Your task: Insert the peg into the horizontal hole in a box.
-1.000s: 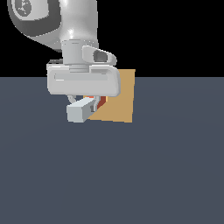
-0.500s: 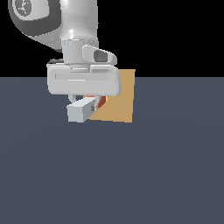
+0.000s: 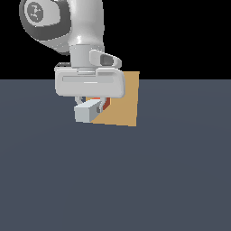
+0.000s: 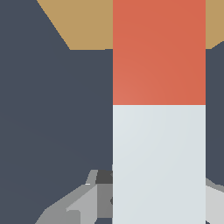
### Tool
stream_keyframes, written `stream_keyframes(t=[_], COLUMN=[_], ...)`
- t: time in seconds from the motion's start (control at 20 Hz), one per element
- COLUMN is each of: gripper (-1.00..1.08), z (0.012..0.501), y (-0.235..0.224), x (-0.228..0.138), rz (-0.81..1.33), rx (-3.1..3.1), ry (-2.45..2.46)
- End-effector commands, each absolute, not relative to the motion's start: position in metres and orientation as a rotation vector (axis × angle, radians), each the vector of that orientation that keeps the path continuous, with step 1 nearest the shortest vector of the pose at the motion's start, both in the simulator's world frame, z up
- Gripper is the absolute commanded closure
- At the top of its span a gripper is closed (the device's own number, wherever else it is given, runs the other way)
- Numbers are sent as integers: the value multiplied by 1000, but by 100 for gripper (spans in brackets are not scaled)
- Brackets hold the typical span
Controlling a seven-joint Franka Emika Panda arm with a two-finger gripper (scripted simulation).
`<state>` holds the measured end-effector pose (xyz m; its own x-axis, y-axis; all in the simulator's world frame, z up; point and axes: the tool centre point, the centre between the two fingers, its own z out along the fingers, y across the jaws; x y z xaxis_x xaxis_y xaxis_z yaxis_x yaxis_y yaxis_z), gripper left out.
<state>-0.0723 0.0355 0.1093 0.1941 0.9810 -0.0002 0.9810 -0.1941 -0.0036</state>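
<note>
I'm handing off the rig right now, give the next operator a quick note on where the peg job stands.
Claw: shut on the peg, gripping the pale half; orange half leads toward the box.
Box: on the floor, just behind the claw in the exterior view.
Done: peg picked up and held level, orange end at the box face.
Left: the hole is hidden in both views, so whether insertion has started cannot be told; finish pushing in.
</note>
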Motion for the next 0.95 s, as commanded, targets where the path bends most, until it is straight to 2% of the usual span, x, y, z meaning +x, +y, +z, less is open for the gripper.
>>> stream_keyframes(t=[0.0, 0.45, 0.9], gripper=[108, 108, 108], z=[111, 112, 112], y=[52, 117, 129], x=[-69, -55, -51], rz=[-2, -5, -5], rx=[-2426, -2427, -2427], ry=[-1995, -1996, -1996])
